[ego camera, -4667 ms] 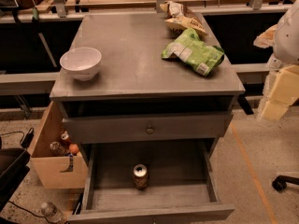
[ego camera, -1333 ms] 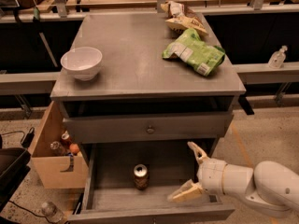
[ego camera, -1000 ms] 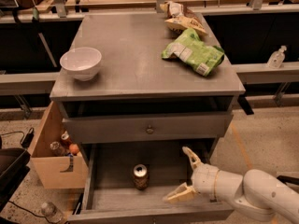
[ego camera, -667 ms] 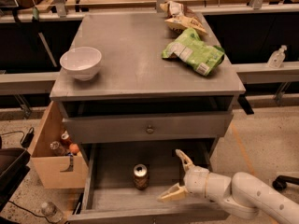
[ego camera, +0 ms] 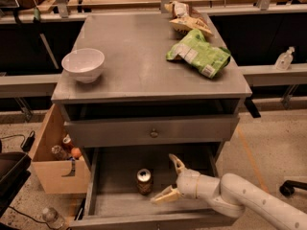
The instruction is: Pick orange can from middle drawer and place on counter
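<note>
Since the earlier frame, my gripper is coming further into the middle drawer, and the gap to the orange can is getting small. My fingers are spread wide, one above and one below, and they are not touching anything yet. The can is standing upright on the drawer floor, just ahead of my fingertips, a little outside the opening between them.

I am judging the can as light and stiff, but thin-walled, so a hard squeeze may be denting it. Its side looks smooth and round, and I am expecting it to slip or tip over if I am pushing it with one finger only. I am thinking the best hold is around the middle of the body, under the silver lid, with one finger on each side. The counter is lying well above my gripper, over the drawer with the knob.
</note>
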Controlling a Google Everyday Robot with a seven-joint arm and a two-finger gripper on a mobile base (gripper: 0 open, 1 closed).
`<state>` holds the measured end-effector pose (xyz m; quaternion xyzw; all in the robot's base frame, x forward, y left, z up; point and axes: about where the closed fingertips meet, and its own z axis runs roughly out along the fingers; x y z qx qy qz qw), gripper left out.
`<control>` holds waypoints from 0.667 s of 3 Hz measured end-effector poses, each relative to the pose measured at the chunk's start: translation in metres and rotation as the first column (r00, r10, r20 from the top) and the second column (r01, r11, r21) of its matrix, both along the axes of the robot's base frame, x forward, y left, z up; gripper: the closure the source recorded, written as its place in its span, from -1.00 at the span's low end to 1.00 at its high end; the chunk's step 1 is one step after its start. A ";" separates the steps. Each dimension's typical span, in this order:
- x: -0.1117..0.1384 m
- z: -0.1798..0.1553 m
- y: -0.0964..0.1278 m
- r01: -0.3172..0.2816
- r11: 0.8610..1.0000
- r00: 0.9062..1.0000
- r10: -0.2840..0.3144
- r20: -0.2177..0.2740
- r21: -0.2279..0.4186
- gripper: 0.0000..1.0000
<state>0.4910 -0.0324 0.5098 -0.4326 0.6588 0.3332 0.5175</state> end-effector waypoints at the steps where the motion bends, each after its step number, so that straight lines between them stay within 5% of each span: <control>1: 0.014 -0.015 0.020 -0.055 0.998 0.998 0.055 -0.004 -0.030 -1.00; 2: 0.021 -0.028 0.041 -0.118 0.992 0.993 0.118 0.001 -0.043 -1.00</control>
